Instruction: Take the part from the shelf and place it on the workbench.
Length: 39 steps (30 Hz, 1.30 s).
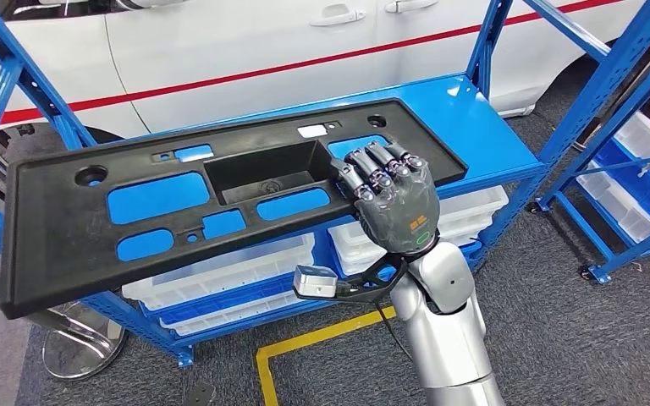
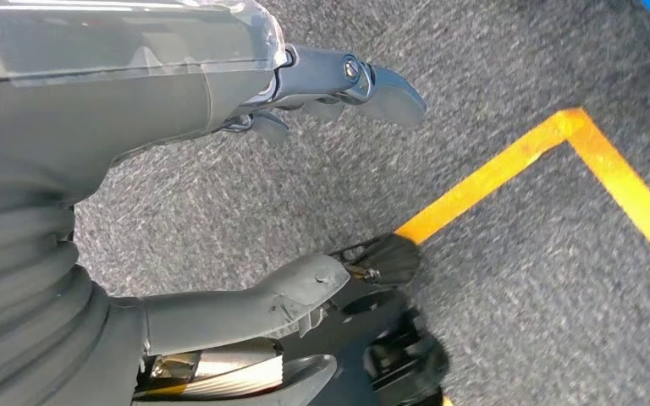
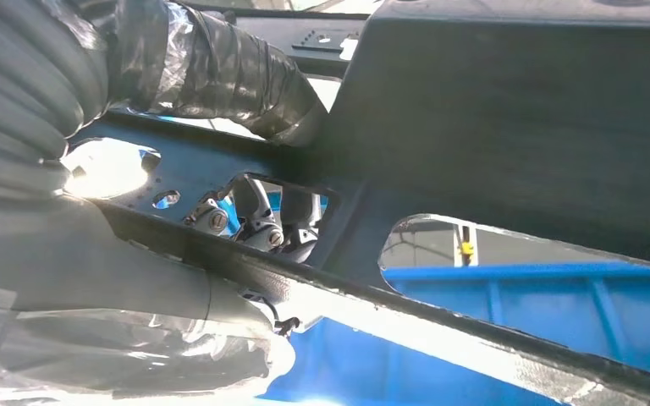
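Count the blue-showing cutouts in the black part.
6: one by the hand, four left of and below the centre tray, one small at the far edge of the part. The hand may hide more.

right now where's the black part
In the head view the long black part lies across the blue shelf, in front of the white car, its left end overhanging. The right hand grips its near edge right of centre.

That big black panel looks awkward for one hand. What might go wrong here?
The right hand grips the long black part near one end only, so the far end, which overhangs the blue shelf, may sag or twist out of the fingers. Swinging it away, it might knock the shelf's blue uprights. The left hand hangs over the floor, giving no support.
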Motion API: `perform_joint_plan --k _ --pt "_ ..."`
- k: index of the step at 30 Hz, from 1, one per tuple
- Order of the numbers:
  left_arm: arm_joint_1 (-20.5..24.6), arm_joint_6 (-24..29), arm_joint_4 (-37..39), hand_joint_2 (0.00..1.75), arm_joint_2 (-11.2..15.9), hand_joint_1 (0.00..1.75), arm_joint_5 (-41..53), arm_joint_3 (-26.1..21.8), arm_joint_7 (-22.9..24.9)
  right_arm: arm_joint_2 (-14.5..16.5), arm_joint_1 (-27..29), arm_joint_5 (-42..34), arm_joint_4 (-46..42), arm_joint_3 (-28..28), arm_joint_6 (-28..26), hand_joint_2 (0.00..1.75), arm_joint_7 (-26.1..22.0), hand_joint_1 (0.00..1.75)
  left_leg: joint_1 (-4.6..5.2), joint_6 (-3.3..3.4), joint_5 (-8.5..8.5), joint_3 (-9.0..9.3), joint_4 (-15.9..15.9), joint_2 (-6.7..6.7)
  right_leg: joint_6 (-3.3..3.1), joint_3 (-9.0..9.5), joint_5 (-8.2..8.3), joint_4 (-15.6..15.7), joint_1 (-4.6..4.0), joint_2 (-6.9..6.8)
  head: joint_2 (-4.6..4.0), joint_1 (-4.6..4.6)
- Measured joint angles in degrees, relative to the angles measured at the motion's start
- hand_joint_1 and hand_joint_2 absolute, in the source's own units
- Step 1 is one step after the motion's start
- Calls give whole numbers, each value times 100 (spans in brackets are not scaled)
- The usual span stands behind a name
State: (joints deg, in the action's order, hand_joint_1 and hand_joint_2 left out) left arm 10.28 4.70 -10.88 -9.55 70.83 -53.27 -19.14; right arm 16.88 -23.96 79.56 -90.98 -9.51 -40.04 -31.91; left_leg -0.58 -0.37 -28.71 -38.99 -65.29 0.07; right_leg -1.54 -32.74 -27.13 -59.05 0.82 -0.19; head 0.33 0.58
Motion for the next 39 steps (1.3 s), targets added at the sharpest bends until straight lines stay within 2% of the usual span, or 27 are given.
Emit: perform_joint_plan --k 2,3,4,5,6,8,9,12,13,15,17,18,19,20,22,23,24,27,28,29,32,33,34,35,37,38,39 --pt "-3 -1 0 175 -2 0 4 2 2 4 4 1 -1 5 0 175 -3 175 -16 -37 -378 -217 -696 1 -26 -99 72 -3 -15 -9 0 1" --pt "-4 -2 0 175 -4 0 7 4 2 4 7 1 -1 8 0 175 -4 175 -24 -52 -429 -241 -890 2 -24 -151 110 -6 -20 -11 0 1" --pt "-5 -2 0 175 -7 0 8 5 3 4 9 3 -1 9 0 175 -6 175 -33 -61 -375 -167 -891 2 -16 -201 148 -10 -23 -10 0 1" --pt "-4 -2 0 175 -10 0 9 9 4 4 10 6 -4 11 0 175 -7 175 -44 -63 -240 25 -661 2 -2 -244 182 -16 -23 -8 0 1" --pt "1 -2 0 175 -11 0 10 15 7 4 9 11 -11 12 0 175 -5 175 -54 -60 -103 297 -280 2 16 -279 210 -25 -22 -5 0 1" --pt "19 -3 0 175 -12 0 13 30 15 4 2 31 -42 14 0 175 9 175 -42 -29 16 768 440 -9 73 -335 258 -48 -33 -3 0 1" --pt "26 -4 -1 175 -13 0 16 36 22 4 -3 43 -55 14 0 175 25 175 -27 -9 11 871 625 -16 108 -352 283 -54 -37 -5 0 0" --pt "26 -5 -1 175 -16 0 31 47 58 -1 -8 68 -75 13 0 175 99 175 -8 102 73 847 722 -15 223 -387 324 -67 -23 -1 0 -1" --pt "28 -7 -1 175 -18 0 37 54 70 -4 -8 71 -83 13 0 175 125 175 -12 153 121 823 743 -5 248 -427 232 -150 -16 4 0 -3" --pt "41 -8 -2 175 -21 0 45 72 88 -11 -6 74 -99 13 0 175 169 175 -12 243 217 742 772 16 271 -609 -187 -630 -6 16 0 -3" --pt "49 -9 -2 175 -21 0 46 87 102 -21 4 74 -108 13 0 175 190 175 7 281 293 626 763 22 283 -835 -619 -1324 -7 18 0 -3" --pt "50 -8 -2 175 -20 0 46 91 107 -29 10 74 -108 13 0 175 192 175 14 282 328 565 751 25 286 -878 -697 -1544 -6 18 0 -4" --pt "49 -8 -2 175 -20 0 46 94 111 -38 13 74 -108 13 0 175 192 175 17 278 359 501 732 27 286 -829 -667 -1582 -6 17 0 -3" --pt "49 -6 -2 175 -20 0 48 98 114 -47 14 74 -108 13 0 175 192 175 18 270 385 442 707 27 281 -675 -550 -1415 -6 16 0 -4" --pt "52 0 -2 175 -20 0 55 114 120 -55 11 74 -111 13 0 175 190 175 21 242 421 351 651 25 254 -174 -304 -688 -8 15 0 -3" --pt "56 6 -2 175 -20 0 59 125 126 -55 8 74 -121 13 0 175 187 175 26 218 438 320 627 25 236 25 -241 -369 -21 16 0 -3" --pt "61 11 -2 175 -20 0 62 134 131 -54 5 73 -133 14 0 175 185 175 31 187 459 298 610 25 219 137 -225 -164 -35 19 0 -3" --pt "72 24 -2 175 -17 0 67 158 152 -53 0 68 -157 15 0 175 182 175 38 74 525 254 602 22 133 127 -171 -48 -47 20 0 -3" --pt "72 26 -3 175 -14 0 68 165 160 -52 -1 67 -158 14 0 175 181 175 33 42 470 219 554 19 86 103 -129 -32 -36 14 0 -2" --pt "71 27 -3 175 -10 0 69 170 164 -50 -2 65 -162 14 0 175 179 175 27 15 334 154 418 16 38 71 -82 -13 -23 6 0 -2" --pt "70 28 -4 175 -4 0 74 177 172 -46 -2 61 -174 13 0 175 173 175 0 -50 -342 -183 -557 15 -36 -79 44 -6 -31 -13 0 -1" --pt "70 28 -4 175 -4 0 75 177 173 -46 1 62 -175 13 0 175 169 175 -7 -64 -457 -249 -840 15 -39 -134 84 -9 -38 -15 0 -1" --pt "70 28 -4 175 -4 0 76 178 174 -46 3 64 -175 13 0 175 165 175 -11 -71 -454 -222 -941 16 -37 -188 124 -13 -43 -16 0 -1" --pt "72 28 -4 175 -4 0 76 178 174 -46 4 67 -175 13 0 175 161 175 -13 -68 -351 -83 -816 16 -30 -236 160 -19 -46 -14 0 -1" --pt "83 28 -6 175 -2 0 78 180 174 -46 2 72 -179 13 0 175 161 175 -7 -35 -94 449 -69 13 -4 -314 222 -35 -54 -9 0 0" --pt "93 28 -8 175 -1 0 79 181 174 -46 -3 74 -183 13 0 175 161 175 5 -8 -23 693 307 6 21 -342 252 -44 -59 -8 0 -2" --pt "102 28 -9 175 -1 0 81 182 173 -46 -7 76 -186 13 0 175 161 175 20 21 2 849 570 -1 51 -361 281 -49 -63 -9 0 -1"
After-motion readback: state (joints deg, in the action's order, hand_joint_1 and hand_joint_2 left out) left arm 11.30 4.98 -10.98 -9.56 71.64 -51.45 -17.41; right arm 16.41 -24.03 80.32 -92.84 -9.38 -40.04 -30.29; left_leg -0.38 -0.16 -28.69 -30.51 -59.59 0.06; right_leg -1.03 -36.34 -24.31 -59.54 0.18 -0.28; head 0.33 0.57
